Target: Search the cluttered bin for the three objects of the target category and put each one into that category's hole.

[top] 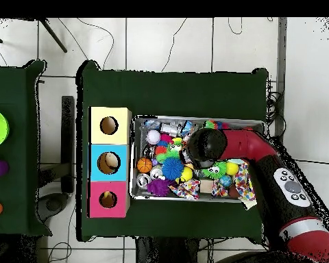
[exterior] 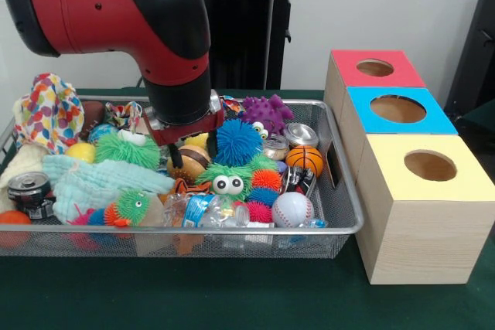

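Front view: search of the full bin is in progress, and no delivery can be confirmed.

Largest is the silver wire-mesh bin (exterior: 340, 226), packed to its rim with toys; the red and black arm (exterior: 155, 28) hangs low over its middle, so free room is small. The three wooden boxes with red, blue and yellow tops (exterior: 398, 110) stand just beside the bin's side, their holes unobstructed, contents hidden. The gripper (exterior: 189, 158) sits among the toys above a brown ball (exterior: 191, 161); whether it grips, I cannot tell.
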